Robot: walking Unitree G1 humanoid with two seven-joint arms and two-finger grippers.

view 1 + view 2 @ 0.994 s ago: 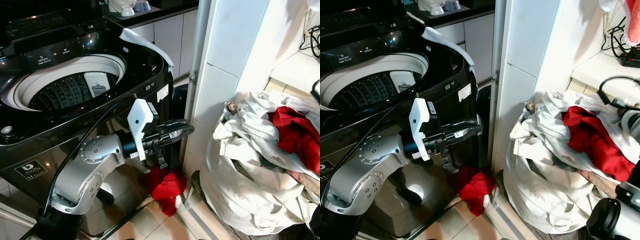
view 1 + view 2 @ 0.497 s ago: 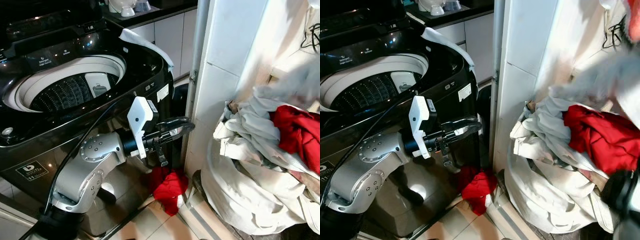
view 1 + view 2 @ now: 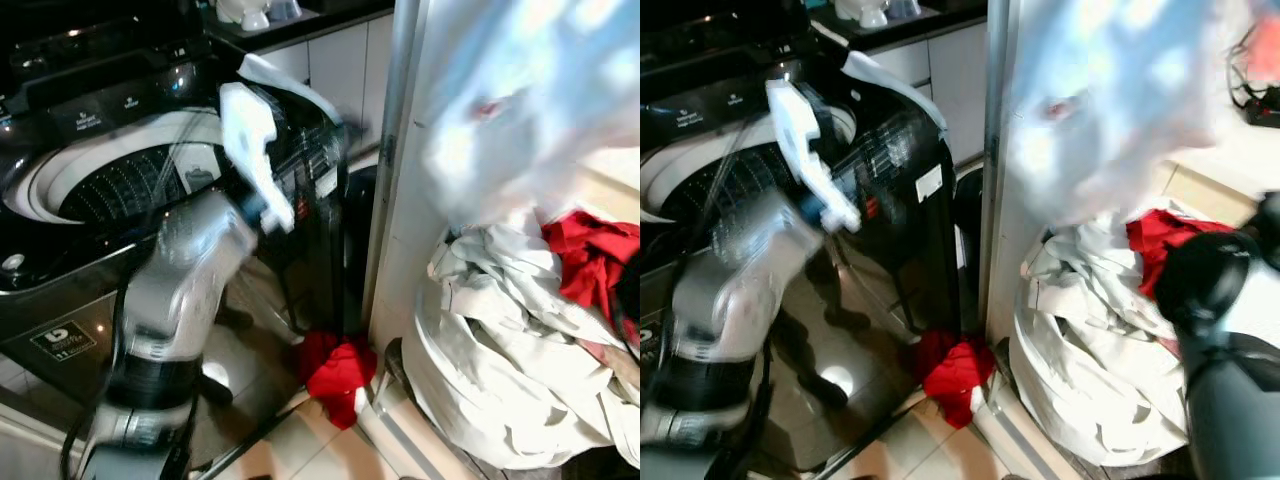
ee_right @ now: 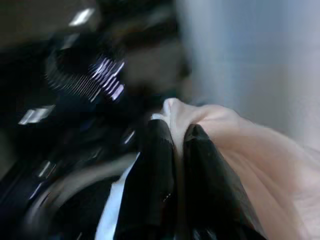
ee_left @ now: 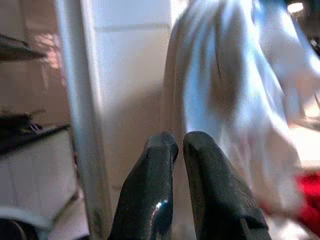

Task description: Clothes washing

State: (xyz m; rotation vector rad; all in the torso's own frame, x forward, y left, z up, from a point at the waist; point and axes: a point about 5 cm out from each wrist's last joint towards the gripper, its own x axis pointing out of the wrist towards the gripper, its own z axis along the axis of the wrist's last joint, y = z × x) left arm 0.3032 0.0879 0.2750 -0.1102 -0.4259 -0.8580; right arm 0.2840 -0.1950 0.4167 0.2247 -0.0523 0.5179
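The black top-load washing machine point(image 3: 300, 140) stands at the left with its lid up and its drum point(image 3: 130, 185) showing. A heap of white laundry point(image 3: 500, 350) with a red garment point(image 3: 590, 260) in it lies at the right. A blurred white garment point(image 3: 510, 100) hangs high above that heap. My right gripper point(image 4: 172, 137) is shut on a fold of it. My left arm point(image 3: 190, 260) is raised and blurred in front of the machine. Its gripper point(image 5: 174, 142) is shut with nothing between the fingers and points toward the hanging garment point(image 5: 235, 100).
A red cloth point(image 3: 335, 365) lies on the tiled floor between the machine and the white wall corner point(image 3: 405, 200). White cabinets point(image 3: 340, 70) stand behind the machine. A shelf with cables point(image 3: 1260, 95) is at the far right.
My right gripper has pulled a white garment up out of the heap and across the view. My left arm has swung up from waist height toward the machine's top edge.
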